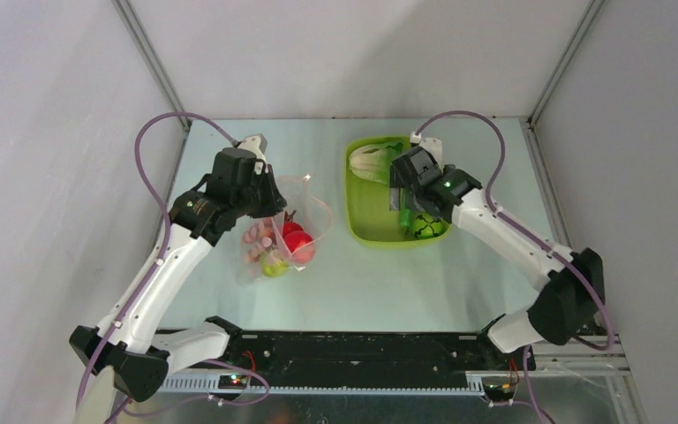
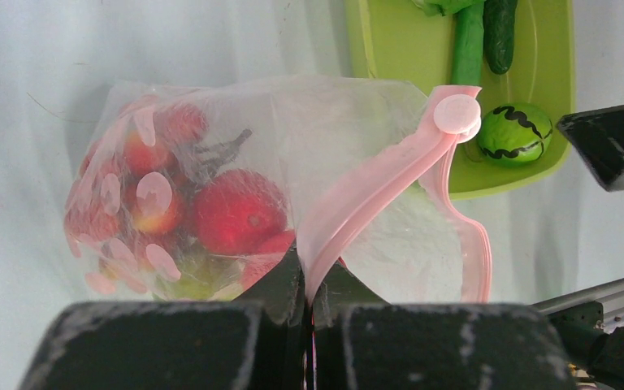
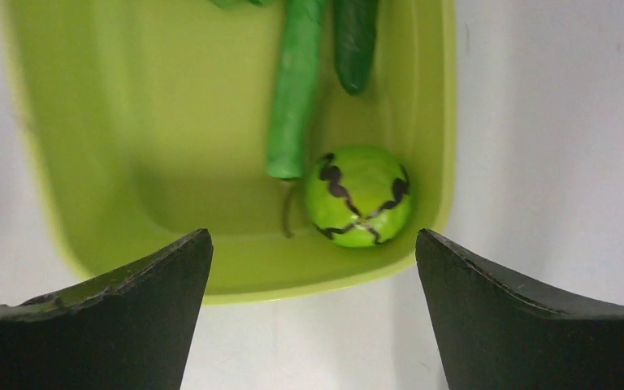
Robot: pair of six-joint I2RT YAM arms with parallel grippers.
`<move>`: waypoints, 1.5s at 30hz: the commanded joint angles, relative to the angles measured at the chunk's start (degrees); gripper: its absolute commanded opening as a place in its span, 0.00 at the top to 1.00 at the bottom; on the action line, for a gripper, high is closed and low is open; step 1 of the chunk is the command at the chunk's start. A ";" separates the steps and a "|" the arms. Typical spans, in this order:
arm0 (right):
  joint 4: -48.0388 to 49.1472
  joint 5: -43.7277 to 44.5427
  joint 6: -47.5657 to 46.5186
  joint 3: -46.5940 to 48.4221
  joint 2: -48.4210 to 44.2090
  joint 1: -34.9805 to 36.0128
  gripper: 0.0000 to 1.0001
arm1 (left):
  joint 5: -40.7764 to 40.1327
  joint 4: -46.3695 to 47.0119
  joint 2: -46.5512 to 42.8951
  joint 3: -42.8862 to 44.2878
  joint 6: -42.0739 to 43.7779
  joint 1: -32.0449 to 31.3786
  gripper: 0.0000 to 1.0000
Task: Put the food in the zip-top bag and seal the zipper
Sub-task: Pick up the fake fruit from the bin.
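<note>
Filling the bag is the step in hand, and it looks about half done. The left gripper (image 2: 307,280) is squeezed tight on the pink zipper (image 2: 374,191) and holds up one side of the clear bag (image 2: 325,122). The bag sits on the table just beside the green tray (image 3: 89,162), with its mouth pulled open in a loop toward the tray. Inside the bag I see red tomatoes (image 2: 237,210), small red-yellow fruits and something yellow-green at the bottom. The right gripper (image 3: 313,244) hangs over the near end of the tray with its two fingers wide apart and nothing between them. Right below it lies a round green ball (image 3: 359,197) with dark wiggly lines. A long green piece (image 3: 295,89) touches the ball, and a dark cucumber (image 3: 356,36) lies next to that. The lettuce (image 1: 369,162) is at the far end of the tray. I think the next move is to go down, pinch the ball, and carry it to the bag's mouth. The ball is round and smooth, so it may roll or slip, and the tray wall is very close to it. The floppy mouth must stay open wide enough. The zipper can only be shut when the tray has no food left.
</note>
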 commanded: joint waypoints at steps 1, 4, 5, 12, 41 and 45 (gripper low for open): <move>-7.32 0.11 -2.52 -0.17 3.77 -4.13 0.00 | -0.34 1.36 -1.15 0.17 0.45 -0.04 0.96; -5.85 0.50 -3.77 -0.48 8.12 -5.92 0.00 | -0.22 1.47 -0.97 0.13 0.44 0.00 0.96; -4.87 0.57 -3.99 -0.70 8.98 -6.47 0.00 | -0.14 1.51 -0.95 0.13 0.41 0.02 0.96; 0.17 -1.93 -5.76 -1.24 16.41 -7.11 0.00 | -0.75 1.42 -0.62 0.12 0.59 0.03 0.95; 4.15 -2.64 -2.76 -3.91 18.18 -8.67 0.29 | -0.81 1.26 -0.20 0.24 0.78 -0.03 0.96; 4.58 0.16 -1.74 -4.60 10.64 -8.22 0.38 | -0.34 1.35 -0.51 0.22 0.81 0.00 0.96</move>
